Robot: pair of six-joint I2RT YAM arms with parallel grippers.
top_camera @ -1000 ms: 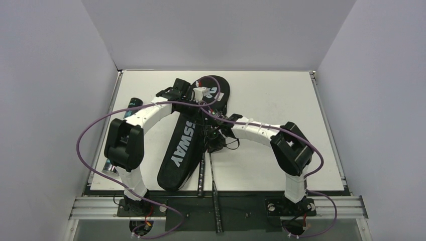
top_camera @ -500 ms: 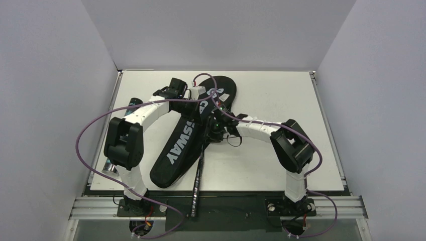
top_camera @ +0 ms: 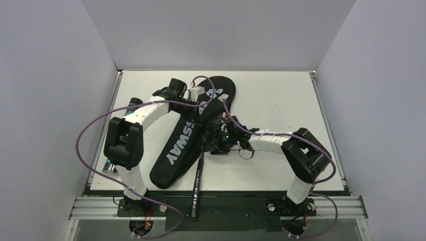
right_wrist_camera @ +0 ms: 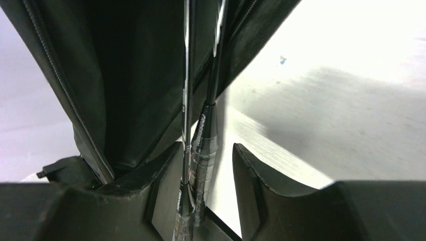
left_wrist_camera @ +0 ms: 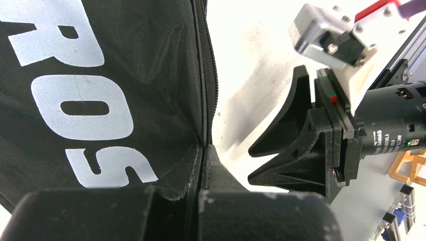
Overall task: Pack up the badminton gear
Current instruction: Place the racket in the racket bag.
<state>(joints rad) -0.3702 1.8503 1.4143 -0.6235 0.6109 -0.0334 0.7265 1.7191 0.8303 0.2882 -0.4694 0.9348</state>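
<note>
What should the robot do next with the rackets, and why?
Probably close the right gripper on the racket shafts and push them deeper: its jaws stand open around them, handles poke out of the bag, whose edge the left gripper pinches.

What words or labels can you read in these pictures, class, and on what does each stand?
"SWAY": white letters on the black racket bag, top view.
"ROS": the same bag, left wrist view.
Print on the racket shafts, the tube and the motor label: too small or blurred to read.
</note>
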